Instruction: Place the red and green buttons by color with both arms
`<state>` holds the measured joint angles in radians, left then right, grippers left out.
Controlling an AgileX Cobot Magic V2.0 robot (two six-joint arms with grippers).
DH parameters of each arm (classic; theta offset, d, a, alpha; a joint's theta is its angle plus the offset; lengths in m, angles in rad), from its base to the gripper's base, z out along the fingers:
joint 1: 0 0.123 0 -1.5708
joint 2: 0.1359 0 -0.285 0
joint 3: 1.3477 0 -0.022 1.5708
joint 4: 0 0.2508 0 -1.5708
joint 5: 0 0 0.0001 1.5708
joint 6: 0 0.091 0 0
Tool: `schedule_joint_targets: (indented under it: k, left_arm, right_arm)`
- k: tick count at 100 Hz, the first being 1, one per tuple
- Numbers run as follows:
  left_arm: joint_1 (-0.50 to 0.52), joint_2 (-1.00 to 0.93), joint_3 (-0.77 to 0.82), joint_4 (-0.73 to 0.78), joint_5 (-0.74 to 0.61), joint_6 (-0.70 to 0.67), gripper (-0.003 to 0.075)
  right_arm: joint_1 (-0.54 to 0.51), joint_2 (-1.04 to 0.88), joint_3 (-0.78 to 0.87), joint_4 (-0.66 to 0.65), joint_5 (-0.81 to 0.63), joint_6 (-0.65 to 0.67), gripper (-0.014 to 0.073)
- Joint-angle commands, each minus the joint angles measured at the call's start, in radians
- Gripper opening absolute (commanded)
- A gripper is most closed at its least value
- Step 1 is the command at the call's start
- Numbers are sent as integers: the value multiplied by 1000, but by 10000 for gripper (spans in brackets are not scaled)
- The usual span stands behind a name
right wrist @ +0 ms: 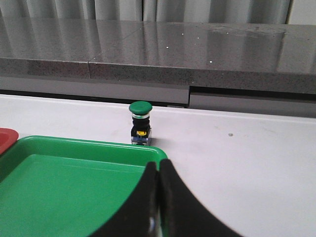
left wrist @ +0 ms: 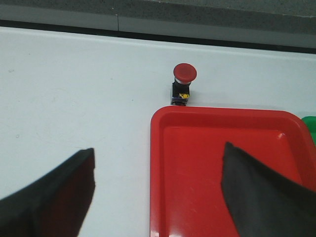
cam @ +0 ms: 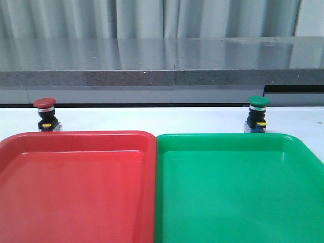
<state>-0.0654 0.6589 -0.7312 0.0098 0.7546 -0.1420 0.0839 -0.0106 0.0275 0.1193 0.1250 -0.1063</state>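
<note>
Red button (cam: 44, 114) upright on white table (cam: 152, 121), just behind far rim of red tray (cam: 76, 139), near its left corner. Green button (cam: 257, 114) upright too, just behind far rim of green tray (cam: 228, 137), twd its right side. Trays side by side, touching. Buttons well apart. Left gripper (left wrist: 158, 197) fingers wide apart, 1 over table, 1 over red tray, holding nothing. Right gripper (right wrist: 159, 197) fingers pressed together, nothing btwn, over near corner of green tray.
</note>
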Motion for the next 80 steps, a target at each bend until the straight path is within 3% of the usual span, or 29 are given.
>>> schedule_joint_targets:
  k: [1,29,80]
  left_arm:
    - [0,7,-35,-10,-58,-10,608]
    - [0,55,-55,-18,-65,5,577]
    - [-28,533,-338,-56,-126,50,571]
  right_arm:
    - [-3,-20,-14,2,-87,-3,-110]
    - [-3,-20,-14,2,-87,-3,-110]
    - [-3,-20,-14,2,-87,-3,-110]
